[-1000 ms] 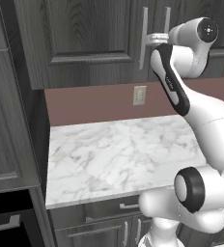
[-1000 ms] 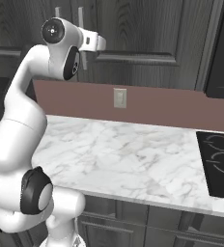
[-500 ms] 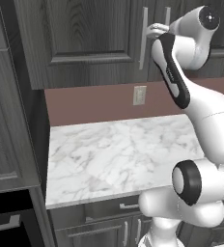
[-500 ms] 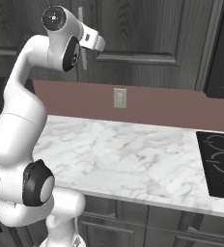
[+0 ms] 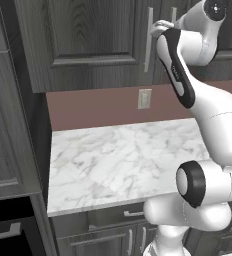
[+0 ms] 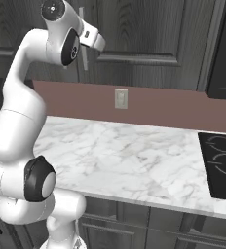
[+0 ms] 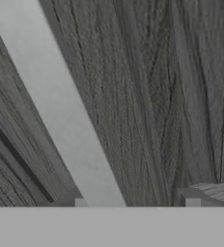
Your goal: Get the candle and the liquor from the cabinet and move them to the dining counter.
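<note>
While doors shut, cabinet (image 5: 88, 45), gripper (image 7: 135, 202) astride handle (image 7: 61, 111)

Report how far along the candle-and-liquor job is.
Done: nothing yet. The cabinet doors look shut, so neither the candle nor the liquor can be seen. In hand: the gripper is up at the cabinet's silver bar handle, which runs between its fingertips; whether they have clamped it is unclear. Left: open the door, take out both items and carry them to the dining counter.
</note>
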